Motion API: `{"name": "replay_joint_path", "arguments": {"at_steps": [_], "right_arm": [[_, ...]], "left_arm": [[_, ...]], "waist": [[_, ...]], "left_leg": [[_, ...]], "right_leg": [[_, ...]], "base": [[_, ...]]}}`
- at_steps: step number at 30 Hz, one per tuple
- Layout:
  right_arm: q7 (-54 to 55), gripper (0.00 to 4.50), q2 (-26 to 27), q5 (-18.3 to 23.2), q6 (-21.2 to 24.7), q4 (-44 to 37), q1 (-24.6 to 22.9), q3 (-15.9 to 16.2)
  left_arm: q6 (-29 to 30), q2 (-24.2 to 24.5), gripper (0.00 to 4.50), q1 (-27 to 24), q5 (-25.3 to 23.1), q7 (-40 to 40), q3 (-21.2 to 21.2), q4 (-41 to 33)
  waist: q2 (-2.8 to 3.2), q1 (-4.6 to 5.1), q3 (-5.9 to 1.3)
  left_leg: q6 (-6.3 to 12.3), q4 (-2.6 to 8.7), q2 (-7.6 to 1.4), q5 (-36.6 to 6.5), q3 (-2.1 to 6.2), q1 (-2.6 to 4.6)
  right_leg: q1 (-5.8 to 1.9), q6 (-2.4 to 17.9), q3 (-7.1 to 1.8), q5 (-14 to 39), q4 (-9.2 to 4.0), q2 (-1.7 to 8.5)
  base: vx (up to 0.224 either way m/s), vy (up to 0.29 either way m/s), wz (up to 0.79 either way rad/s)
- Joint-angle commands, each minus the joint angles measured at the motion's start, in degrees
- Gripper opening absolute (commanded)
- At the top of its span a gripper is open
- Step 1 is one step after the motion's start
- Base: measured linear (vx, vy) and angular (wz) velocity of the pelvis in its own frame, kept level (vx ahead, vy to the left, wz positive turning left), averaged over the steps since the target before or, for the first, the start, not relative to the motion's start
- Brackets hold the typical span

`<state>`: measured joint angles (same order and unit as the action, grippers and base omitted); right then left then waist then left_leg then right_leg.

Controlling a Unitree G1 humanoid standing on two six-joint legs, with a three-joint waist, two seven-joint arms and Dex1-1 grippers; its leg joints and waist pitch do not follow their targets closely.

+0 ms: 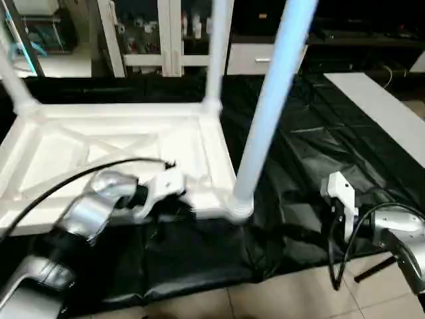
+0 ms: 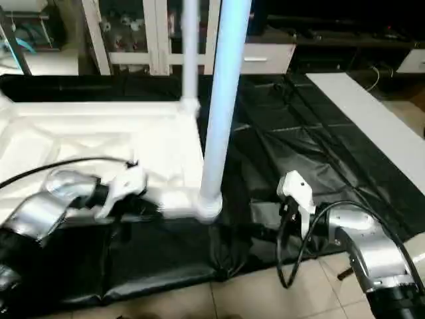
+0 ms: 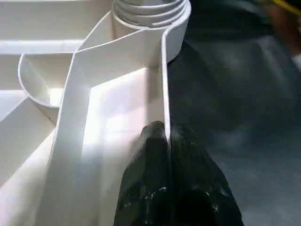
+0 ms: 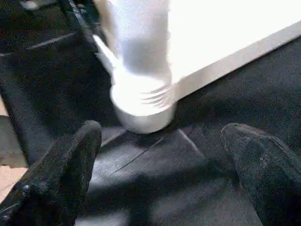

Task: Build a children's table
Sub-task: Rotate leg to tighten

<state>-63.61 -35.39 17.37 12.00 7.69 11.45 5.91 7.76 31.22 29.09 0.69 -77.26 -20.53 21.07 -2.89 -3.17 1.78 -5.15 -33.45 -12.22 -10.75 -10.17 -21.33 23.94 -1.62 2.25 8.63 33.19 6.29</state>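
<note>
The children's table (image 1: pixel 119 143) lies upside down on the black cloth, its ribbed underside facing up. A long white leg (image 1: pixel 265 113) stands in the near right corner socket (image 4: pixel 141 101), and another leg (image 1: pixel 216 53) rises from the far right corner. My left gripper (image 3: pixel 164 134) is shut on the thin rim wall of the top, just beside that near corner socket. My right gripper (image 4: pixel 163 128) is wide open, a short way off the base of the near leg, with nothing between its fingers (image 4: pixel 80 155).
A third leg (image 1: pixel 13 80) rises at the far left corner. A flat white panel (image 1: pixel 385 113) lies on the cloth at the right. The cloth's front edge hangs over a tiled floor (image 1: pixel 299 292). White cabinets (image 1: pixel 166 40) stand behind the work table.
</note>
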Motion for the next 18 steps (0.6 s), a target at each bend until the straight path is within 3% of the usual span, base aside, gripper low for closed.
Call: {"name": "replay_joint_path", "arguments": {"at_steps": [1,3,4,8,10,18], "right_arm": [[0.49,4.44,1.32,-1.37,-1.39,1.24,1.61,1.47],[0.43,4.44,4.58,-1.55,-1.74,4.26,4.84,2.8],[-0.03,4.44,5.12,-1.38,-1.49,4.8,5.5,3.13],[-2.8,4.44,5.54,-1.45,-2.04,6.34,6.72,4.87],[-5.91,4.44,5.9,-1.89,-3.44,8.52,7.98,6.41],[-10.62,3.74,6.51,-3.09,-6.15,12.82,10.42,7.79]], "left_arm": [[1.01,-0.47,0.0,-1.0,0.4,-3.61,-3.74,-2.25],[1.76,-0.08,0.0,-1.19,-0.11,-4.9,-4.83,-3.7],[1.74,-0.12,0.0,-1.18,-0.27,-4.89,-4.92,-3.79],[1.49,-0.21,0.0,-0.96,-0.35,-4.91,-5.05,-3.87],[1.27,-0.43,0.0,-0.38,-0.81,-4.63,-5.17,-3.32],[0.62,-1.94,0.0,1.02,-2.02,-2.75,-5.19,-0.69]], "waist": [[0.39,-0.02,-2.93],[0.36,0.1,-2.95],[0.39,0.02,-2.93],[0.23,-0.11,-2.94],[0.47,-0.01,-2.9],[0.35,-0.88,-3.16]], "left_leg": [[1.38,4.57,-0.72,-16.43,-0.55,0.84],[1.3,4.68,-0.61,-15.63,-0.52,0.54],[1.3,4.55,-0.67,-16.02,-0.56,0.81],[1.08,4.61,-0.64,-16.42,-0.52,0.77],[1.09,4.66,-0.65,-16.71,-0.46,0.76],[2.6,4.13,-0.59,-12.3,-0.79,1.05]], "right_leg": [[-2.14,12.42,-0.92,12.64,-2.82,0.58],[-2.32,12.93,-0.83,12.13,-2.65,0.63],[-2.27,13.32,-0.85,11.94,-2.52,0.58],[-2.51,12.66,-0.87,13.01,-2.6,0.71],[-2.48,12.86,-0.84,13.14,-2.63,0.7],[-2.67,15.05,-0.88,6.94,-1.9,0.59]], "base": [[0.0,0.0,0.0],[0.0,0.0,0.0],[0.0,0.0,0.0],[0.0,0.0,0.0],[0.0,0.0,0.0],[0.0,0.0,0.0]]}}
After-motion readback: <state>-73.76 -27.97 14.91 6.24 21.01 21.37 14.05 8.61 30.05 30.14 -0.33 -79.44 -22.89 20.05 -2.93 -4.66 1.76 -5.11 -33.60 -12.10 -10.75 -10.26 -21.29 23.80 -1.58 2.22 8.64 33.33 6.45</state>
